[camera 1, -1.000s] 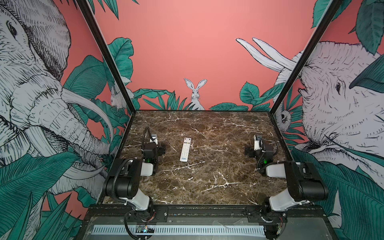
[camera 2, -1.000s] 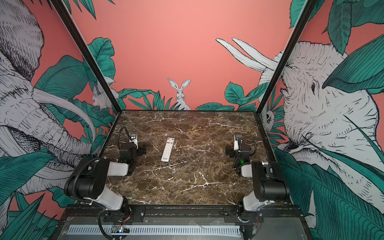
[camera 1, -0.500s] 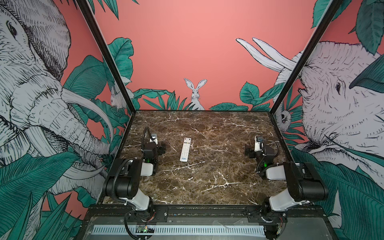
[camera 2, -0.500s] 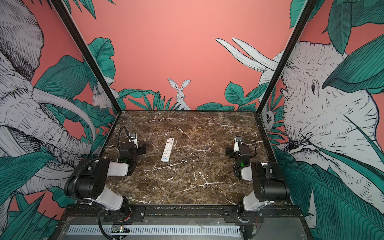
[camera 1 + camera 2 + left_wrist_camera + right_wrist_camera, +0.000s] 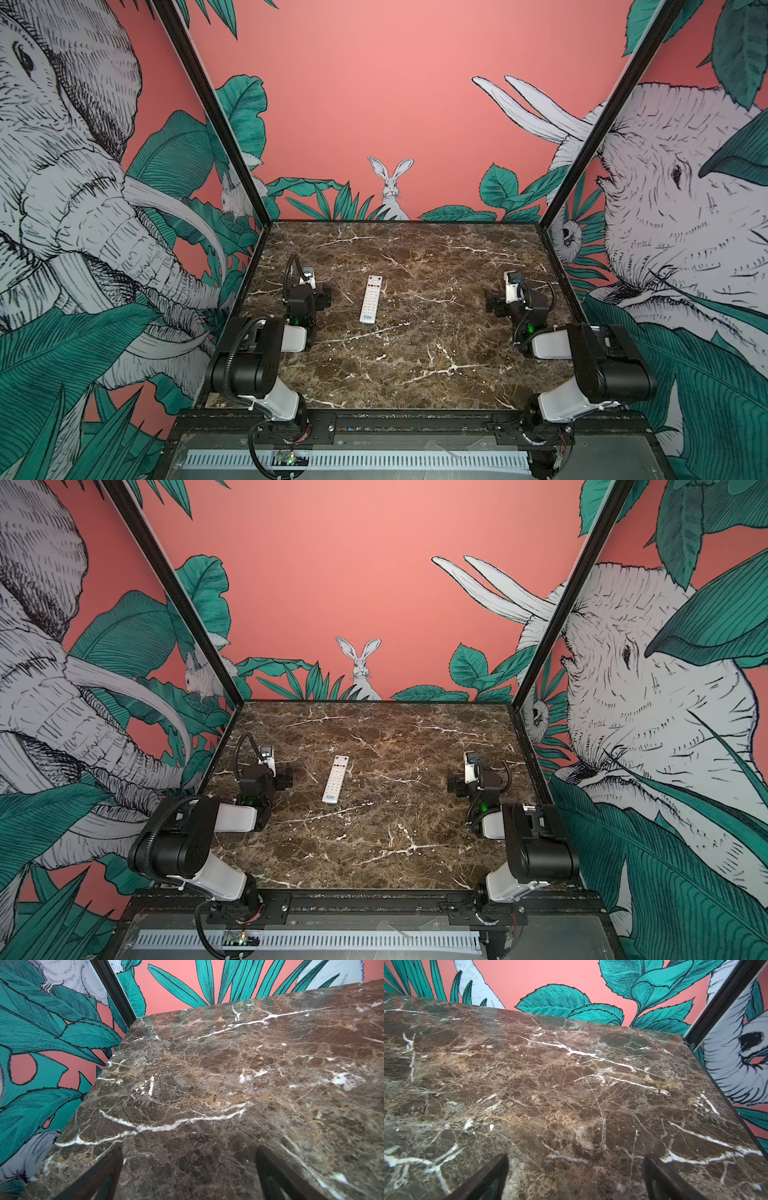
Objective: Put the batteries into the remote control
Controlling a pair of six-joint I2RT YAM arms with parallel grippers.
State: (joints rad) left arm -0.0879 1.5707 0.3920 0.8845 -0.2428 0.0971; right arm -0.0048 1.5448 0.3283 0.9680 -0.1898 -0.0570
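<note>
The remote control [image 5: 370,299] [image 5: 336,779] lies button side up on the marble table [image 5: 436,257], its red-button end towards the back wall and its blue logo end towards the front. The batteries do not show against the dark marble in any view. My left gripper [image 5: 308,289] [image 5: 189,1150] rests low at the table's left, a short way left of the remote, open and empty. Far from the remote, at the table's right, my right gripper [image 5: 512,291] [image 5: 575,1157] is also open and empty. Both wrist views show only bare marble between the fingers.
Painted jungle walls enclose the table on the left, back and right, with black corner posts [image 5: 216,112]. Both arms reach forward from the front rail [image 5: 415,419]. Marble stretches between the two grippers.
</note>
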